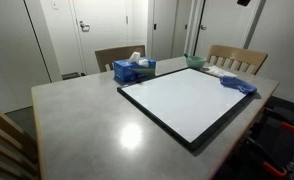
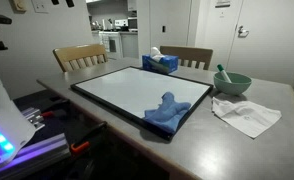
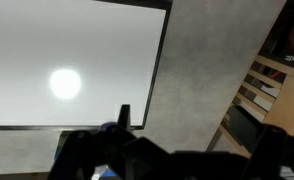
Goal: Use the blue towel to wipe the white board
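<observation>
The white board [image 1: 187, 100] with a black frame lies flat on the grey table in both exterior views [image 2: 137, 90]. The blue towel [image 1: 238, 84] lies crumpled on one corner of the board [image 2: 168, 110]. Part of the arm shows at the left edge of the second exterior view. In the wrist view my gripper [image 3: 177, 150] is a dark shape along the bottom edge, above the board's edge [image 3: 67, 60] and the bare table. One finger tip stands out against the board. The jaws are open. A speck of blue shows beside the finger.
A blue tissue box [image 2: 160, 63] stands at the board's far side. A green bowl [image 2: 232, 82] and a white cloth [image 2: 249, 115] lie beside the board. Wooden chairs [image 2: 80, 57] stand around the table [image 1: 77, 115]; one chair shows in the wrist view [image 3: 272, 95].
</observation>
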`<state>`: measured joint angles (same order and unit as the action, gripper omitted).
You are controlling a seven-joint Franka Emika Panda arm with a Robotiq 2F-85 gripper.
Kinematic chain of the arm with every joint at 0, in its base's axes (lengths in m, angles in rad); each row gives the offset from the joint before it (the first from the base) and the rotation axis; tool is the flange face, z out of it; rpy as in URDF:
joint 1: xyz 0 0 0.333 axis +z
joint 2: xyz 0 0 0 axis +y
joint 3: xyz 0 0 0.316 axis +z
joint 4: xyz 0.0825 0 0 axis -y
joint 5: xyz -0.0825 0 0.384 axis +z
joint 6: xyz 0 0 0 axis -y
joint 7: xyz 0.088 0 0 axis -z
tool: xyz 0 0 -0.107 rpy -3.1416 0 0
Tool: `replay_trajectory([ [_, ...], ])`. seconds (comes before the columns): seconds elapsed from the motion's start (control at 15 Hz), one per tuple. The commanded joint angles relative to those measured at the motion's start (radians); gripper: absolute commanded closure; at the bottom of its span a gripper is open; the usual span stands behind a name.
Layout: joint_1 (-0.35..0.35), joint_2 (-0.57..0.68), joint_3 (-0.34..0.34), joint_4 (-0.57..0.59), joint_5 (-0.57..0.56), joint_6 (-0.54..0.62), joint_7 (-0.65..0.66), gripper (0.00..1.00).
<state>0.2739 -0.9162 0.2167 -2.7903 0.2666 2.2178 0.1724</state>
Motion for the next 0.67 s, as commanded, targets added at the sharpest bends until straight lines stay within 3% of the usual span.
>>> replay_trajectory([
  [0.0, -0.001, 0.000, 0.000, 0.001, -0.001, -0.004, 0.000, 0.00],
  [0.6, -0.015, 0.024, 0.007, 0.005, -0.056, 0.019, -0.032, 0.00],
])
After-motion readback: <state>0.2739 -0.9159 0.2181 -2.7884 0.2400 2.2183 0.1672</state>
